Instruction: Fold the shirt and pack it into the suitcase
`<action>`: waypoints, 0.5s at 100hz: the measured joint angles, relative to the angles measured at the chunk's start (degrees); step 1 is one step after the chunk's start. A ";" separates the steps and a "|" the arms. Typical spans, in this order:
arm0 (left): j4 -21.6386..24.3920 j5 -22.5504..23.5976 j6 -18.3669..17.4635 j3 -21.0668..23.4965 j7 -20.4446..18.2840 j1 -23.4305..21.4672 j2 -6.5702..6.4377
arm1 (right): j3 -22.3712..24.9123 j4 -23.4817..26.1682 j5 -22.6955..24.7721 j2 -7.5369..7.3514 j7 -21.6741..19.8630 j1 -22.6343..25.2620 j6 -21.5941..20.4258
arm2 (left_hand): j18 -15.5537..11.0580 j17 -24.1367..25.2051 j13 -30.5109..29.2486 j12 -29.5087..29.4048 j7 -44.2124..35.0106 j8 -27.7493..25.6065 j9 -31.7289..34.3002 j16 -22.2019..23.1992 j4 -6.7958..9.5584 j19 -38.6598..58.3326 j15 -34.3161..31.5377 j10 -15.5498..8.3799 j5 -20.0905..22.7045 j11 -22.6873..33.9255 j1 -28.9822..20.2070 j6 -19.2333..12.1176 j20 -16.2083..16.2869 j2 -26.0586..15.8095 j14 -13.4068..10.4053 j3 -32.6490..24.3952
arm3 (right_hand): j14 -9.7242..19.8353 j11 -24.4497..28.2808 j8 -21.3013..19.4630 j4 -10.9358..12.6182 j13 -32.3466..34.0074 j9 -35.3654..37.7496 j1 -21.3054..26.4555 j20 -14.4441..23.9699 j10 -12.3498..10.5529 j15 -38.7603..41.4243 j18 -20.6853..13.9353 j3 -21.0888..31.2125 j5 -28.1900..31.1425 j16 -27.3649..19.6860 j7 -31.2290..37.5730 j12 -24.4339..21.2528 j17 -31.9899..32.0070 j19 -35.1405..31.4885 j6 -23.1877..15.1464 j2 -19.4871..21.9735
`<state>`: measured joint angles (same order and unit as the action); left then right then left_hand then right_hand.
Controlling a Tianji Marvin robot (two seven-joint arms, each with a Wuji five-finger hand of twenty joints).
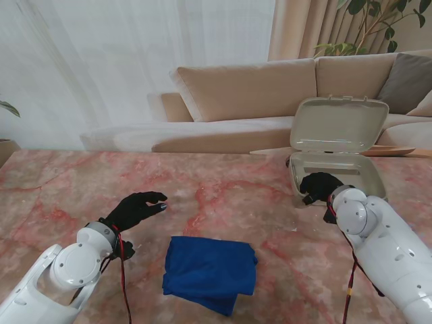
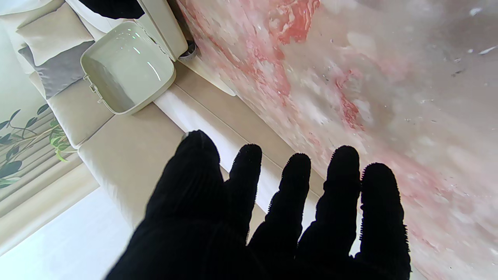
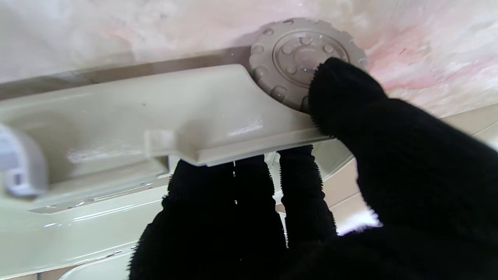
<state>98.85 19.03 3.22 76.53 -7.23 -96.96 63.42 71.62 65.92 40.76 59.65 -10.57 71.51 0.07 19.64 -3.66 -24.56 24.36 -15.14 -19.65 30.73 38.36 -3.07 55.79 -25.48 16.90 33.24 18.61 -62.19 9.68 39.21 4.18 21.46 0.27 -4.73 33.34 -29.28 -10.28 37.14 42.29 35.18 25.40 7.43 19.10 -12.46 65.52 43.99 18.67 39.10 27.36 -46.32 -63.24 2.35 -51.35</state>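
Folded blue shirt [image 1: 210, 273] lies on the desk [image 1: 223, 196] just right of my empty, spread left hand [image 1: 135, 208], nearer than my right hand [image 1: 318, 187], which grips the open suitcase [image 1: 335, 152] rim.

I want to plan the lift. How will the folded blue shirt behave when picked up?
The blue shirt is probably floppy: its folded edges already lie uneven, so the layers may open when lifted. It looks light, and on the smooth marble table it would likely slide if pushed.

right hand [image 3: 330, 202] gripping suitcase [image 3: 116, 116] rim
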 measured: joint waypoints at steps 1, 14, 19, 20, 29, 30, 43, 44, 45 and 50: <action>0.01 0.00 0.02 0.00 -0.02 -0.01 0.00 | -0.01 0.01 -0.01 0.00 0.00 0.01 -0.02 | 0.00 0.00 0.00 0.00 0.00 0.00 0.00 0.00 0.00 0.00 0.00 0.00 0.00 0.00 0.00 0.00 0.00 0.00 0.00 0.00 | 0.00 -0.10 0.77 -0.02 0.21 0.43 0.52 0.08 -0.23 0.00 -0.01 -0.46 -0.02 0.04 0.83 0.01 -0.31 0.29 -0.05 0.05; 0.11 -0.05 0.20 0.05 -0.31 -0.15 -0.06 | -0.12 0.41 -0.59 0.00 0.22 0.27 -0.10 | 0.36 0.00 0.00 0.00 0.00 0.00 0.00 0.00 0.00 0.00 0.00 -0.05 0.00 0.00 0.00 0.00 0.00 0.00 0.00 0.00 | 0.69 -0.74 6.56 -1.31 3.60 5.96 1.31 5.09 -1.59 1.01 -0.02 -2.70 0.09 1.41 10.09 0.15 -2.66 3.67 -3.26 0.06; 0.17 -0.07 0.27 0.09 -0.46 -0.20 -0.08 | -0.12 0.66 -1.03 0.01 0.25 0.46 -0.19 | 0.42 0.00 0.00 0.00 0.00 0.00 0.00 0.00 0.00 0.00 0.00 -0.17 0.00 0.00 0.00 0.00 0.00 0.00 0.00 0.00 | 1.18 -0.83 8.52 -1.33 4.20 7.63 2.51 6.65 -1.91 1.53 -0.02 -3.55 0.12 2.10 12.46 0.93 -2.91 4.24 -3.75 0.18; 0.18 -0.07 0.29 0.10 -0.49 -0.22 -0.09 | -0.12 0.71 -1.12 0.01 0.25 0.51 -0.22 | 0.43 0.00 0.00 0.00 0.00 0.00 0.00 0.00 0.00 0.00 0.00 -0.21 0.00 0.00 0.00 0.00 0.00 0.00 0.00 0.00 | 1.18 -0.86 8.60 -1.33 4.22 7.90 2.55 6.97 -2.09 1.57 -0.02 -3.72 0.12 2.16 12.93 1.19 -2.94 4.31 -4.02 0.20; 0.26 -0.12 0.46 0.17 -0.68 -0.33 -0.13 | -0.21 1.15 -1.70 0.02 0.21 0.79 -0.65 | 0.44 0.00 0.00 0.00 0.00 0.00 0.00 -0.01 0.00 -0.01 0.00 -0.24 0.00 0.00 0.00 0.00 0.00 0.00 0.00 0.00 | 1.47 -1.59 9.56 -1.35 5.75 10.00 2.80 7.51 -2.67 1.69 -0.02 -4.53 1.21 2.75 13.61 2.38 -4.08 4.72 -4.73 0.64; 0.27 -0.12 0.48 0.17 -0.69 -0.34 -0.14 | -0.24 1.20 -1.74 0.02 0.21 0.83 -0.70 | 0.44 0.00 0.00 0.00 0.00 0.00 0.00 -0.01 0.00 -0.01 0.00 -0.24 0.00 0.00 0.00 0.00 0.00 0.00 0.00 0.00 | 1.51 -1.59 9.63 -1.35 5.92 10.42 2.88 7.80 -2.74 1.69 -0.01 -4.54 1.55 2.76 13.61 2.87 -4.20 4.72 -4.87 0.64; 0.36 -0.15 0.63 0.25 -0.96 -0.50 -0.20 | -0.53 1.92 -2.78 0.02 0.29 1.31 -1.18 | 0.45 0.00 0.00 0.00 0.00 0.00 0.00 -0.01 0.00 -0.01 0.01 -0.26 0.00 -0.01 0.00 0.00 0.00 0.00 0.00 0.00 | 2.01 -2.98 10.26 -1.36 7.22 12.50 3.11 9.57 -3.34 2.29 0.07 -5.16 1.94 3.46 13.60 3.90 -5.41 4.72 -4.83 0.82; 0.38 -0.15 0.64 0.26 -0.99 -0.51 -0.21 | -0.56 1.98 -2.87 0.02 0.30 1.36 -1.24 | 0.45 0.00 0.00 0.00 0.00 0.00 0.00 -0.01 0.00 -0.01 0.01 -0.26 0.00 -0.01 0.00 0.00 0.00 0.00 0.00 0.00 | 2.02 -2.98 10.26 -1.37 7.26 12.53 3.11 9.91 -3.34 2.39 0.07 -5.16 1.94 3.48 13.60 4.08 -5.48 4.72 -4.80 0.86; 0.39 -0.15 0.65 0.27 -1.02 -0.53 -0.21 | -0.59 2.04 -2.95 0.03 0.32 1.40 -1.30 | 0.45 0.00 0.00 0.00 0.00 0.00 0.00 -0.01 0.00 -0.01 0.01 -0.26 0.00 -0.01 0.00 0.00 0.00 0.00 0.00 0.00 | 2.05 -2.98 10.27 -1.37 7.32 12.55 3.11 10.17 -3.34 2.43 0.07 -5.16 1.94 3.53 13.59 4.11 -5.52 4.72 -4.75 0.88; 0.44 -0.15 0.71 0.33 -1.12 -0.60 -0.23 | -0.77 2.30 -3.36 0.04 0.46 1.62 -1.77 | 0.46 0.00 0.00 0.00 0.00 0.00 0.00 -0.01 0.00 -0.01 0.01 -0.26 0.00 -0.01 0.00 0.00 0.00 0.00 0.00 0.00 | 2.26 -2.99 10.29 -1.37 7.87 13.19 3.12 10.92 -3.44 2.69 0.08 -5.37 1.96 3.67 13.55 4.16 -6.02 4.72 -4.18 1.36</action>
<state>99.28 18.87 3.93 76.86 -8.36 -97.56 63.19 70.85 68.22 37.40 59.69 -10.11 73.13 -1.70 20.10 -3.66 -24.56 24.35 -15.14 -19.65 30.73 38.35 -3.07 55.78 -25.47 16.65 33.24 18.60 -62.19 9.68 39.21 4.18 21.46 0.27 -2.47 30.35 -18.99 -11.65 45.01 55.48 38.30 36.32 3.99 21.79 -12.38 60.15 45.95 22.34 52.65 31.53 -52.34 -58.52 -1.84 -49.99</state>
